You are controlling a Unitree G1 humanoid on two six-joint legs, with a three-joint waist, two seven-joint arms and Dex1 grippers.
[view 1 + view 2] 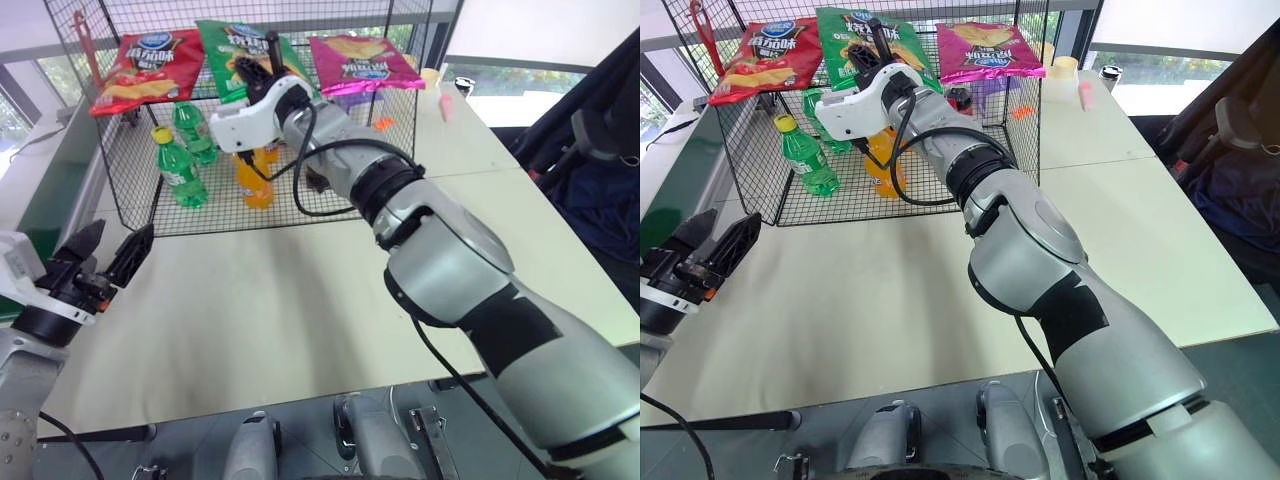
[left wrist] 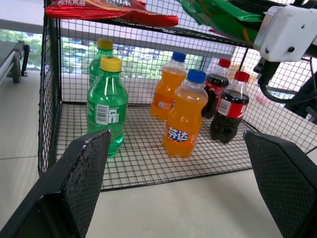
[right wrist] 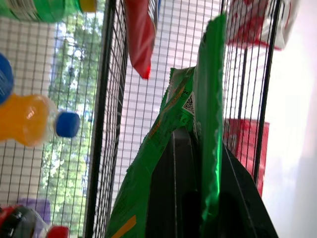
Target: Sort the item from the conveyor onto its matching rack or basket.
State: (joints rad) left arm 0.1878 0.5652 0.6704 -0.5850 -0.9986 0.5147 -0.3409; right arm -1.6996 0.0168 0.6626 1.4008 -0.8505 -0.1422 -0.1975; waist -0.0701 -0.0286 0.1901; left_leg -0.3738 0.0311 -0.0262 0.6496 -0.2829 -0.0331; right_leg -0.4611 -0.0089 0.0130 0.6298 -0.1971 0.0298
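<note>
Pale tabletop (image 1: 250, 320) w/ black wire cage (image 1: 130, 200). Right pincer (image 1: 262, 62) pinches green crisp bag (image 1: 228, 50), seemingly resting on upper shelf. Left pincer (image 1: 105, 255) spread, empty.

On the upper shelf of the wire cage (image 1: 120, 190) lie 3 crisp bags: 1 red bag (image 1: 140, 70), 1 green bag (image 1: 232, 52) and 1 pink bag (image 1: 362, 60). On the lower floor stand 6 bottles: 2 green bottles (image 2: 106, 101), 2 orange bottles (image 2: 183, 116) and 2 dark cola bottles (image 2: 229, 109) with red caps. 1 cage noted. 2 grippers are present: 1 left gripper (image 1: 105, 255) and 1 right gripper (image 1: 262, 62).
</note>
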